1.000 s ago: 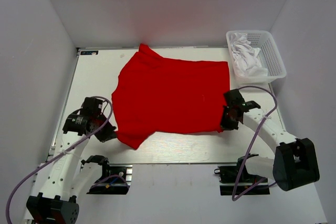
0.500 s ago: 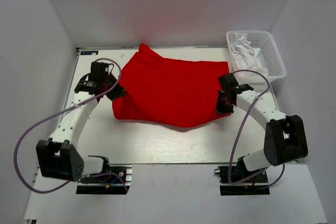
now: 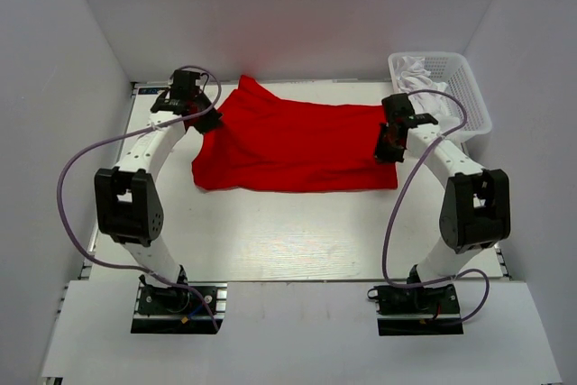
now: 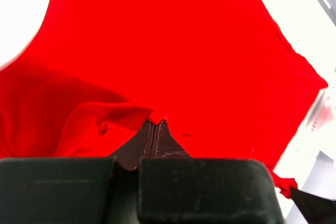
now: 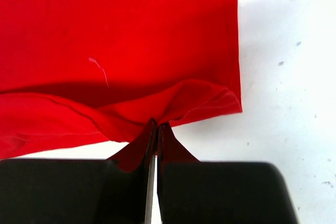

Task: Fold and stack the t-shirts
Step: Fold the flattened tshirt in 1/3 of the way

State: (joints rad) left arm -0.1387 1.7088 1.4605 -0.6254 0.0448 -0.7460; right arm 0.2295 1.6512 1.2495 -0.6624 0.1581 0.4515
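Note:
A red t-shirt [image 3: 288,146] lies on the white table, its near half doubled over towards the far edge. My left gripper [image 3: 204,120] is shut on a pinch of the red cloth at the shirt's far left; in the left wrist view the gripper [image 4: 155,123] has its tips closed on a fold of the shirt [image 4: 173,51]. My right gripper [image 3: 390,149] is shut on the shirt's right edge; in the right wrist view the gripper [image 5: 157,125] holds the doubled hem of the shirt [image 5: 115,40].
A white mesh basket [image 3: 469,92] with white cloth [image 3: 424,96] in it stands at the far right corner of the table [image 3: 288,241]. Grey walls close in on the left, right and back. Both arm bases sit at the near edge.
Both grippers have carried the shirt's near edge away from the bases towards the far side, folding the shirt over itself. Both arms now stretch far out.

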